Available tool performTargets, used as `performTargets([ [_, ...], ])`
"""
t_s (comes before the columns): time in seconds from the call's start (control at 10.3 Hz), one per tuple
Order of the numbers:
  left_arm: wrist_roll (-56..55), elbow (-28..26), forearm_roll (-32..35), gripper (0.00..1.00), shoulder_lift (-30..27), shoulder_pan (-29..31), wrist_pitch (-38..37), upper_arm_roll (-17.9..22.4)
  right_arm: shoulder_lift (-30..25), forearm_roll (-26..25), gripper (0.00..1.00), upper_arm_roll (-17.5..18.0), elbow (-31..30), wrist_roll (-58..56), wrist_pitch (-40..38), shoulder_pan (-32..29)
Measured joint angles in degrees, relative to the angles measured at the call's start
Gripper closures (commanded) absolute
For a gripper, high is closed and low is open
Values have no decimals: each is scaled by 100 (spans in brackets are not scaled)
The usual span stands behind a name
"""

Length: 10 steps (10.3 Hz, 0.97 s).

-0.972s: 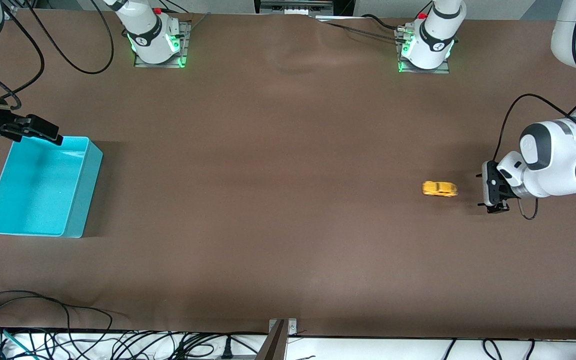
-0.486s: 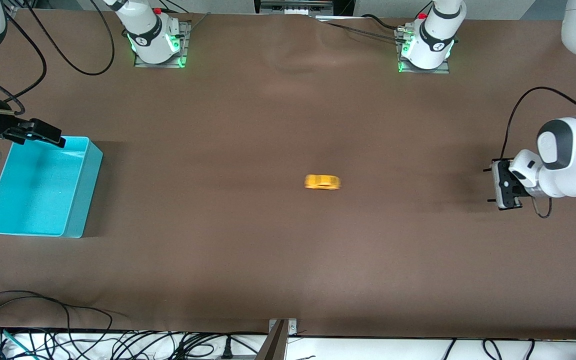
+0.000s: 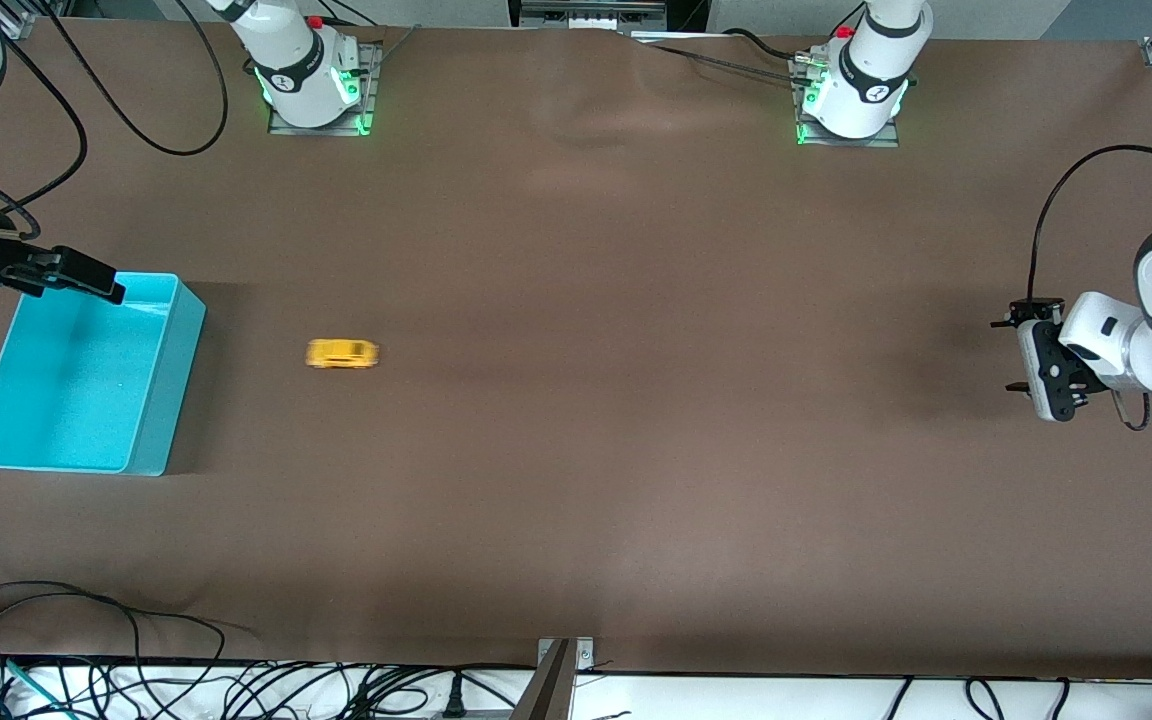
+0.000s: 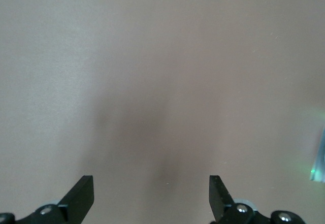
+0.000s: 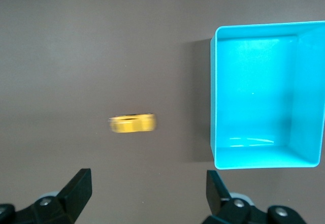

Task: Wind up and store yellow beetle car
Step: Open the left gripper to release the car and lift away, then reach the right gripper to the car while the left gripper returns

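The yellow beetle car [image 3: 341, 353] stands on the brown table, blurred by motion, a short way from the turquoise bin [image 3: 174, 345] toward the left arm's end. It also shows in the right wrist view [image 5: 132, 124], beside the bin [image 5: 213, 99], which is empty. My right gripper [image 3: 96, 279] is open and empty, above the bin's rim farthest from the front camera; its jaws [image 5: 147, 189] stand wide apart. My left gripper [image 3: 1021, 356] is open and empty, raised over bare table at the left arm's end, and its wrist view [image 4: 150, 191] shows almost only tabletop.
The two arm bases [image 3: 311, 75] [image 3: 851, 85] stand along the table edge farthest from the front camera. Cables [image 3: 86, 660] lie along the edge nearest to it. Brown tabletop lies between the car and the left gripper.
The car has rolled across the table from beside the left gripper to near the bin. The left gripper has drawn back toward its end of the table. The right gripper has barely shifted.
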Motion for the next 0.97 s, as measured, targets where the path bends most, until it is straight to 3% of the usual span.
performTargets([
  [0.49, -1739, 735, 0, 0, -112, -77, -785, -311, 58, 0, 0, 29, 8, -158, -8, 14],
  [0.78, -3389, 792, 0, 0, -642, -367, -880, -326, 261, -2, 0, 69, 8, -1772, 40, 117],
  [0.97, -5045, 738, 0, 0, -1188, -733, -976, -327, 427, -39, 0, 74, -2, -2592, 143, 268],
])
